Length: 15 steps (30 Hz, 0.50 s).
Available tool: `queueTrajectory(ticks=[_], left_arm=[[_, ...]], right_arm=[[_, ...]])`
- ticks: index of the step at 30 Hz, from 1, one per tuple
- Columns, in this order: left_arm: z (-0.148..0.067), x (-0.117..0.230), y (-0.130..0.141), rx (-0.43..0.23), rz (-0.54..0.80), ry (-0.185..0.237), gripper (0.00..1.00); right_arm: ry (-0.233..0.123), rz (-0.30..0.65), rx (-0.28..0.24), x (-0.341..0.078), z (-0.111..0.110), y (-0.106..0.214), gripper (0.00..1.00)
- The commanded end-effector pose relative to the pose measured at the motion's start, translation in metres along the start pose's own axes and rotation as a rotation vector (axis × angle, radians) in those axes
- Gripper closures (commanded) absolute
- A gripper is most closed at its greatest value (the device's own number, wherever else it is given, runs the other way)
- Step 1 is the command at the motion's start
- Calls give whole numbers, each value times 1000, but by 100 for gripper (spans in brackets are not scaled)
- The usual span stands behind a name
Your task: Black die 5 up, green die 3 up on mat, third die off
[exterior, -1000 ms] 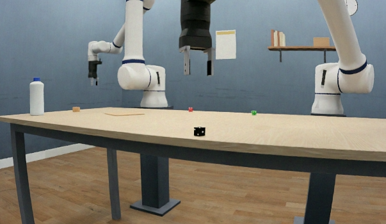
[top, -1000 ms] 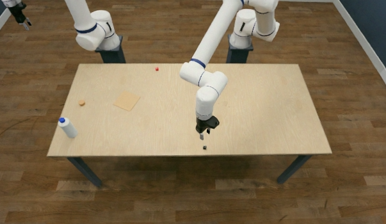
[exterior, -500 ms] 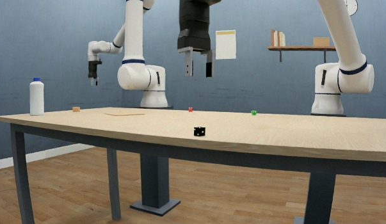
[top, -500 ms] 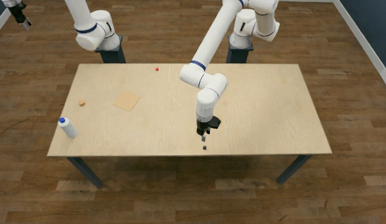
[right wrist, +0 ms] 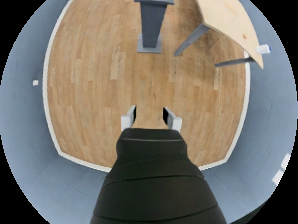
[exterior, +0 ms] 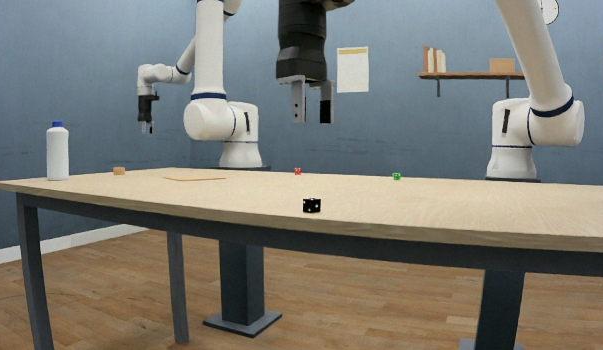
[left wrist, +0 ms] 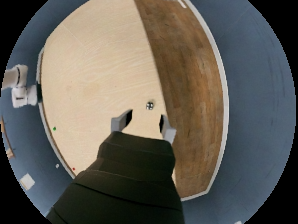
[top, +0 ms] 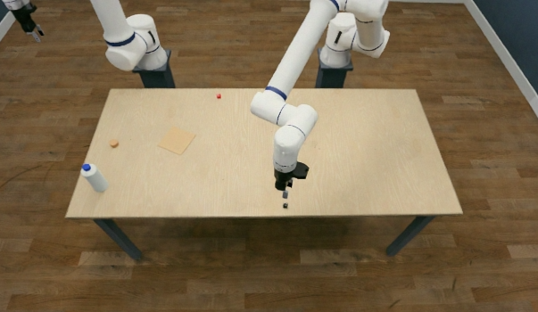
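Observation:
The black die (top: 285, 205) (exterior: 311, 205) (left wrist: 150, 105) sits flat near the table's front edge; its top shows several white pips, too small to count. The green die (exterior: 396, 176) (left wrist: 54, 128) is at the table's back; the arm hides it in the top view. The red die (top: 219, 96) (exterior: 297, 171) (left wrist: 74, 169) is at the back edge, off the mat. The tan mat (top: 177, 141) (exterior: 194, 178) is bare. My left gripper (top: 287, 189) (exterior: 312, 120) (left wrist: 146, 117) is open and empty, above the black die. My right gripper (top: 39, 36) (exterior: 147, 131) (right wrist: 149, 111) is open and empty, beyond the table.
A white bottle (top: 95, 179) (exterior: 57, 152) (right wrist: 262, 49) with a blue cap stands near the table's left end in the top view. A small orange-brown round block (top: 114, 143) (exterior: 119, 171) (right wrist: 245, 36) lies between the bottle and the back edge, left of the mat.

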<state>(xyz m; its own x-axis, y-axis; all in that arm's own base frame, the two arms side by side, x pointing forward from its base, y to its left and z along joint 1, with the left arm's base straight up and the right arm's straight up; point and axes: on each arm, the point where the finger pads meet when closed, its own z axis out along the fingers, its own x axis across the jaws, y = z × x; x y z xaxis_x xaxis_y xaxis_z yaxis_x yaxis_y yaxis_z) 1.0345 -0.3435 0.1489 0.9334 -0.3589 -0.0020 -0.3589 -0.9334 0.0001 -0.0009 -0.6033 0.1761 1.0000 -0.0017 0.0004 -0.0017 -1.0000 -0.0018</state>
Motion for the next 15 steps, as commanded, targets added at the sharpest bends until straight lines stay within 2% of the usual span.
queueTrajectory(ticks=[1, 15], left_arm=[[-2, 1, 0, 0, -4, 2, 0], [-2, 0, 0, 0, -9, 2, 0]], right_arm=[[0, 0, -2, 0, -1, 1, 0], [0, 0, -2, 0, -1, 1, 0]])
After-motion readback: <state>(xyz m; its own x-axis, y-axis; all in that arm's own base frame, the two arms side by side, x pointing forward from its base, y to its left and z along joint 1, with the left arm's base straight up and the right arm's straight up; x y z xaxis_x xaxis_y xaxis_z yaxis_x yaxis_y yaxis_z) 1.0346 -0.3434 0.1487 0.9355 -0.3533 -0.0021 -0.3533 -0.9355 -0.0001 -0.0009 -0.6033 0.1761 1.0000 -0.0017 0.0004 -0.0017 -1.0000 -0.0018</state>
